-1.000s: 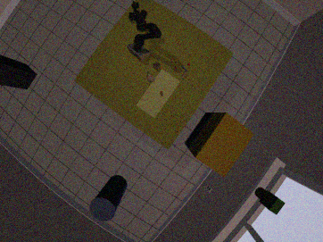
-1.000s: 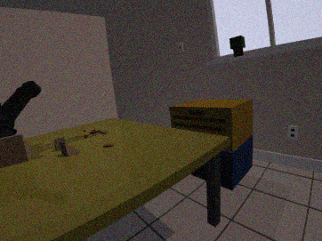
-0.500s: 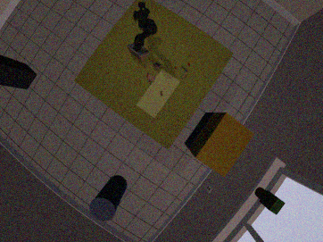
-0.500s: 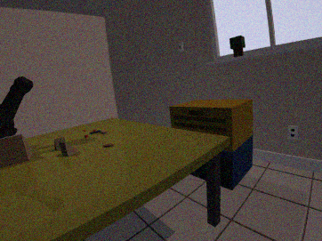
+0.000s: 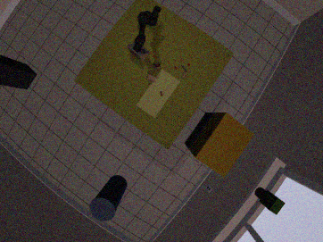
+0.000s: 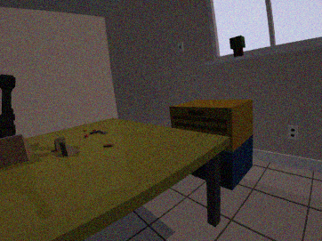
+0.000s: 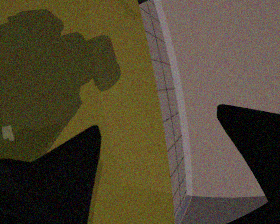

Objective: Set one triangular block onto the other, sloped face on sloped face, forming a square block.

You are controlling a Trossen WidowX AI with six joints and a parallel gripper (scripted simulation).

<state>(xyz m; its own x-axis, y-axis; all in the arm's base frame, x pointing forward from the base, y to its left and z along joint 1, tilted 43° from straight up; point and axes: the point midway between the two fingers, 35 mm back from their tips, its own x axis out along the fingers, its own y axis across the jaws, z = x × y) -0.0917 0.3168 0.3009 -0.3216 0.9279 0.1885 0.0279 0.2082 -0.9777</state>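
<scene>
A small pale pinkish shape (image 5: 152,78) (image 6: 60,141) stands on the yellow-green table (image 5: 104,68) (image 6: 178,148), with a dark face in the exterior view and a lower pale sloping part at its right. It seems to be the triangular blocks, but dark grain hides their seam, slopes and fit. A small dark reddish thing (image 5: 156,65) is close by in the top view. My gripper (image 7: 161,121) is open with nothing between the fingers. The arm is raised and folded back at its base, well away from the pale shape. No block shows in the wrist view.
Small reddish and dark bits (image 5: 184,68) (image 6: 95,132) lie farther back, and another bit (image 5: 161,93) (image 6: 108,146) lies toward the cabinet side. A pinkish panel (image 6: 13,149) stands by the arm's base. An orange cabinet (image 5: 227,144) (image 6: 242,123) is beyond the table edge.
</scene>
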